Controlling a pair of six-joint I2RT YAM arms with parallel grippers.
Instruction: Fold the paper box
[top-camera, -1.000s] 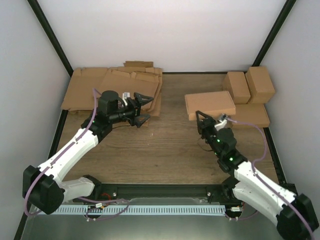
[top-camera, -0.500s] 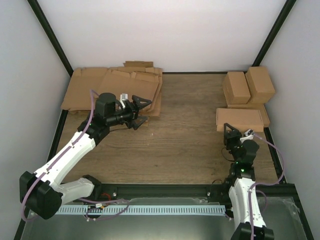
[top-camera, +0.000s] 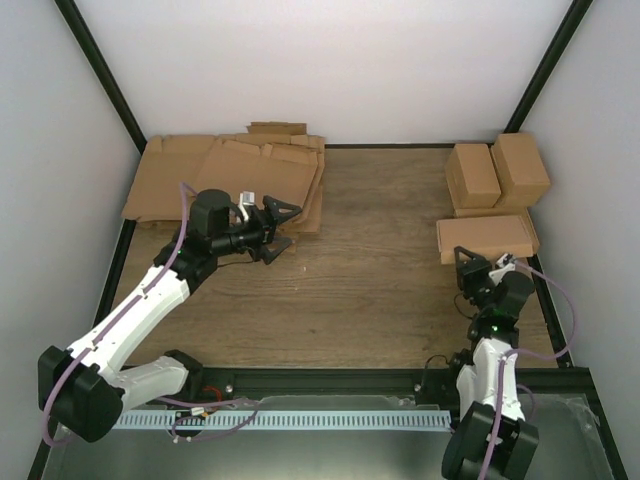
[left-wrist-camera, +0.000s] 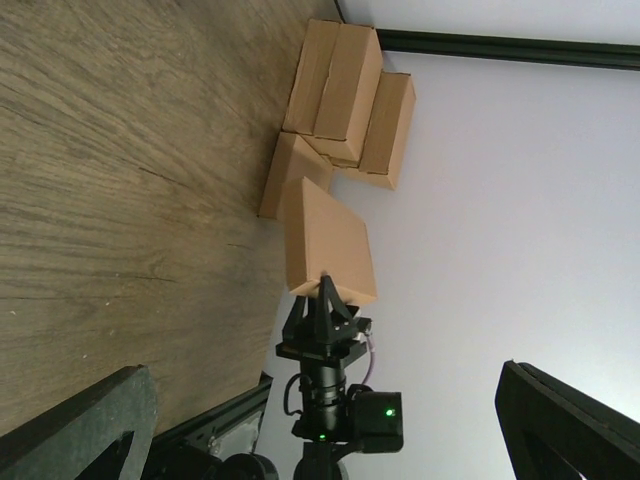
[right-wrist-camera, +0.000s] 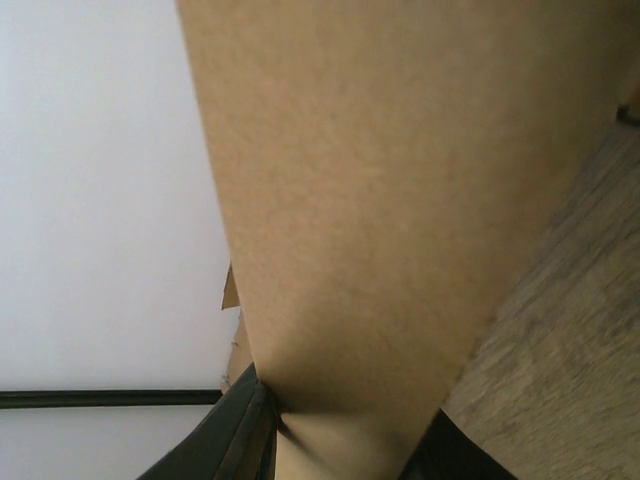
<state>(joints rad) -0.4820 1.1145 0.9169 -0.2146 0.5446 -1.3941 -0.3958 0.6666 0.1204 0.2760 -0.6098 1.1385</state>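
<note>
The paper box (top-camera: 485, 238) is folded shut into a flat brown rectangular box. My right gripper (top-camera: 478, 262) is shut on its near edge and holds it at the table's right side, just in front of other folded boxes. In the right wrist view the paper box (right-wrist-camera: 400, 200) fills the frame, pinched between the dark fingers (right-wrist-camera: 235, 435). The left wrist view shows the paper box (left-wrist-camera: 325, 245) standing above the right gripper (left-wrist-camera: 325, 292). My left gripper (top-camera: 283, 228) hovers open and empty at the left, next to a pile of flat sheets.
A pile of flat brown cardboard sheets (top-camera: 230, 175) lies at the back left. Folded boxes (top-camera: 497, 172) are stacked at the back right by the wall, with another (top-camera: 525, 222) lying under them. Black frame posts (top-camera: 545, 70) rise in the back corners.
My right arm has swung the paper box from the middle right over to the right edge, in front of the stacked boxes. My left gripper has drifted slightly left, still open.
</note>
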